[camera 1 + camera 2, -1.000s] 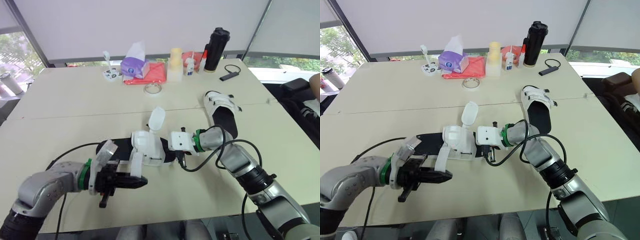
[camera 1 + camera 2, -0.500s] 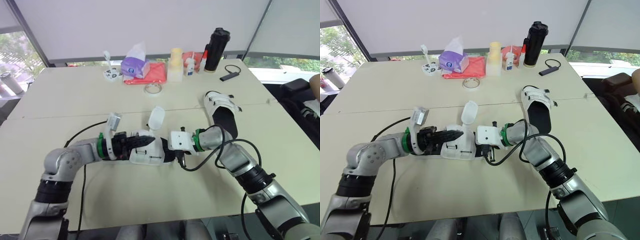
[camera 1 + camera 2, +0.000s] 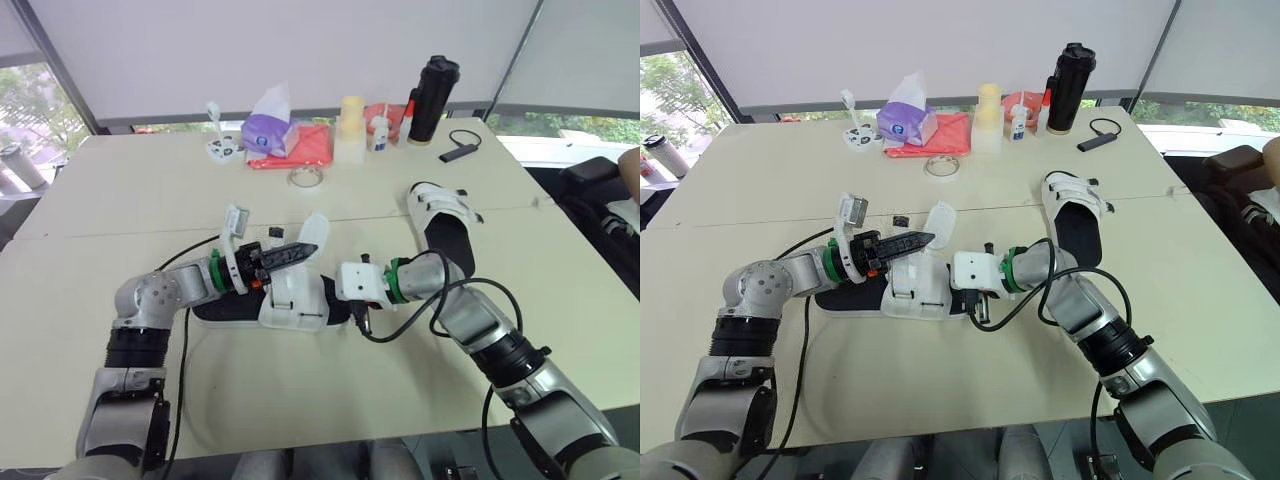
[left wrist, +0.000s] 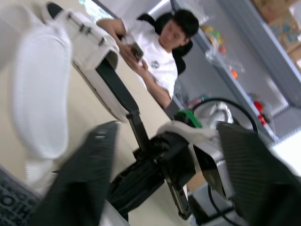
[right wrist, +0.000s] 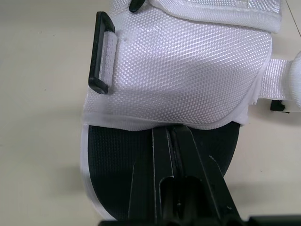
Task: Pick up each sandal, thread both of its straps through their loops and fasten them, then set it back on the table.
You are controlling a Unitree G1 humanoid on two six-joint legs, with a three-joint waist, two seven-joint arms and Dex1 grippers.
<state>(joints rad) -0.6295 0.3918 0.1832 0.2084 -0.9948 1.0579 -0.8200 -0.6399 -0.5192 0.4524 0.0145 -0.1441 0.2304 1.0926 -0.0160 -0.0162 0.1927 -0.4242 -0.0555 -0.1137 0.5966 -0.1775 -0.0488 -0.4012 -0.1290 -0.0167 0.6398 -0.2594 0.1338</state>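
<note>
The near sandal [image 3: 292, 302], with a black sole and white straps, lies at the table's centre. Two loose straps stick out from its far side, one with a white pad and one with a black end. My left gripper [image 3: 297, 241] hovers just above the sandal and points at the padded strap. It is open, and its fingers [image 4: 89, 179] are wide apart with nothing between them. My right gripper [image 5: 171, 135] is shut, its tips resting on the black sole at the toe end under the front strap [image 5: 188, 70]. The second sandal [image 3: 445, 225] lies to the right and further back.
At the back of the table are a purple tissue box [image 3: 266, 130], a red cloth [image 3: 308, 146], a tape roll [image 3: 306, 178], small bottles [image 3: 351, 130], a tall black flask [image 3: 431, 98] and a black device [image 3: 456, 153]. A seated person [image 4: 155, 54] is beyond the right edge.
My left gripper swung from near the front edge up over the sandal and opened. The strap it had pulled forward is now back at the sandal's far side. The right arm has not moved.
</note>
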